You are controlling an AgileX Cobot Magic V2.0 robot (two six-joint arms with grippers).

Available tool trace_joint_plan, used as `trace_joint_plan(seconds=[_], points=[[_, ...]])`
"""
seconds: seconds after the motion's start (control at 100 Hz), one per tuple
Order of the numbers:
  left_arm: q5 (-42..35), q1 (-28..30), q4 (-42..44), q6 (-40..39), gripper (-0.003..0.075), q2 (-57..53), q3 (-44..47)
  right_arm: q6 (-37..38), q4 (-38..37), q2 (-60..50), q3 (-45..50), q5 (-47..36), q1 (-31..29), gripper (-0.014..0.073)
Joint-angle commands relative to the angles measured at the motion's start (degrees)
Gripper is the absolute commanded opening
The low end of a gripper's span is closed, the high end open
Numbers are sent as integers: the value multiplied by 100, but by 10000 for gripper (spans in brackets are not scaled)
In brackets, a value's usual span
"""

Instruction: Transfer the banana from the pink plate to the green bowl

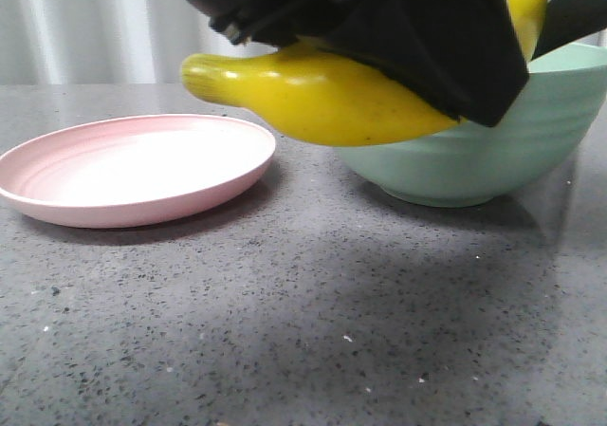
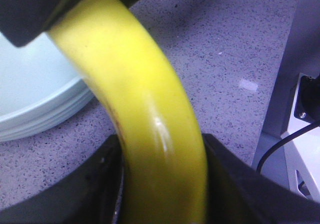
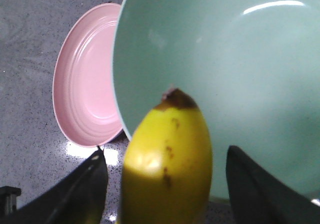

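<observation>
The left gripper (image 2: pixel 162 184) pinches the banana (image 1: pixel 332 99), lifted off the pink plate (image 1: pixel 133 168) and partly over the green bowl's (image 1: pixel 493 151) rim. The right gripper (image 3: pixel 165 184) straddles its tip, fingers spread (no contact visible). Carry it fully over before lowering; 1 clipped rim could tip the bowl.

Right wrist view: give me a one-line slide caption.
Banana between the open right gripper fingers, dark tip toward the empty green bowl, bare pink plate beyond.
</observation>
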Motion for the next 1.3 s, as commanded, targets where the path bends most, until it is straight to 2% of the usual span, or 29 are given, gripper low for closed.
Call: trace_joint_plan(seconds=[0.0, 0.09, 0.21, 0.29, 0.4, 0.46, 0.72, 1.02, 1.12, 1.29], points=[[-464, -46, -87, 4, 228, -144, -213, -63, 214, -32, -189, -294, 2, 406], [-464, -46, -87, 4, 229, -144, -213, -63, 254, -32, -189, -294, 2, 323], [-489, -46, -87, 4, 250, -144, -213, -63, 267, -32, -189, -294, 2, 152], [-556, -46, -87, 4, 318, -144, -213, -63, 279, -32, -189, -294, 2, 66], [-592, -46, -87, 4, 426, -144, -213, -63, 376, -32, -189, -272, 2, 1], [-592, -36, -53, 4, 455, -166, -222, -63, 478, -32, -189, -249, 2, -15], [-636, -36, 100, 4, 455, -516, -231, -63, 514, -32, -198, -276, -8, -32], [-1111, -36, 159, 4, 455, -1130, -231, -365, 466, -32, -535, -947, -8, -32], [-1197, -36, 222, 4, 455, -1286, -231, -365, 115, -32, -843, -1239, -8, -32], [-1197, -36, 245, 4, 449, -1364, -231, -365, -1107, -7, -989, -2011, -8, -32]])
